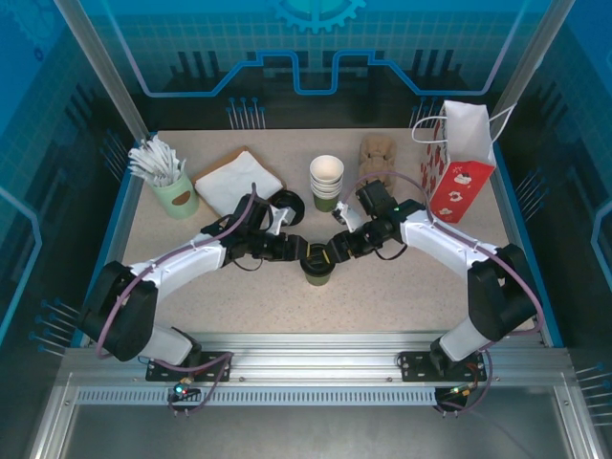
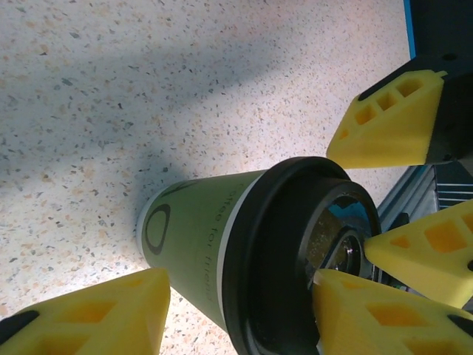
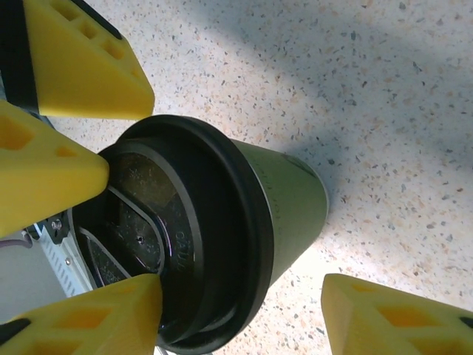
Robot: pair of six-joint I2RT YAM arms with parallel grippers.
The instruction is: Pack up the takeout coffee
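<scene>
The takeout coffee [image 1: 316, 269], a green paper cup with a black lid, stands upright on the table's near middle. My left gripper [image 1: 298, 251] hangs over it from the left and my right gripper [image 1: 337, 251] from the right. In the left wrist view the coffee [image 2: 199, 237] lies between the wide-apart yellow fingers of the left gripper [image 2: 242, 296], one fingertip [image 2: 369, 318] over the lid. In the right wrist view the right gripper [image 3: 242, 303] is likewise open, one fingertip [image 3: 89, 318] over the lid [image 3: 185, 237], the other beyond the cup's base.
Behind the coffee are a stack of lidless cups [image 1: 326, 177] and loose black lids [image 1: 287, 208]. White napkins [image 1: 239, 180] and a green holder of stirrers [image 1: 170, 184] sit at the back left. A red and white gift bag [image 1: 459, 163] stands back right, brown sleeves [image 1: 376, 153] beside it.
</scene>
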